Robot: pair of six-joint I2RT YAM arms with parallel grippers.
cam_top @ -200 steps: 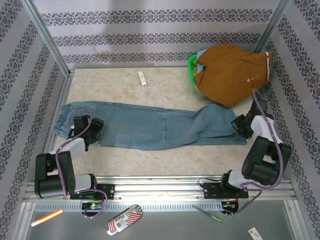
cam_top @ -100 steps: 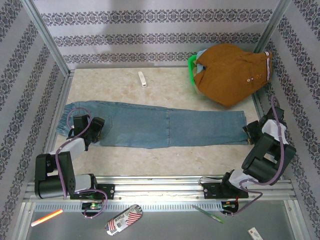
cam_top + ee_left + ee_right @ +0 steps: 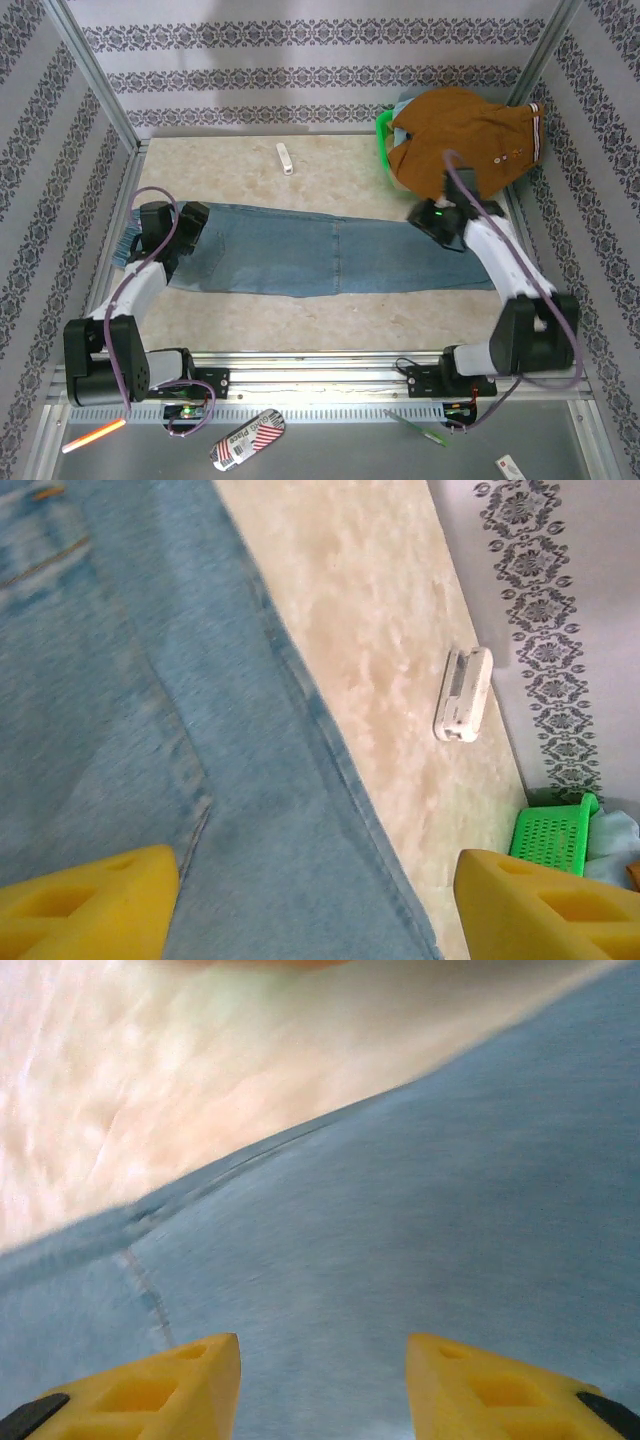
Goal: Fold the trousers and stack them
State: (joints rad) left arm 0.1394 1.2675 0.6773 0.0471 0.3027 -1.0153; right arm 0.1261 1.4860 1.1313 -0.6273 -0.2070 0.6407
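Matt, faded denim cloth trousers [image 3: 300, 255]

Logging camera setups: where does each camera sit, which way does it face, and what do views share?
Top external: above, behind the bases, looking down on the table; both arms, left gripper and right gripper over the trousers.
Left wrist: on the left arm, looking down past yellow fingers at trousers, white object, green basket.
Right wrist: close above the trousers, yellow fingers at bottom.
Shared: white object and green basket, top and left wrist.
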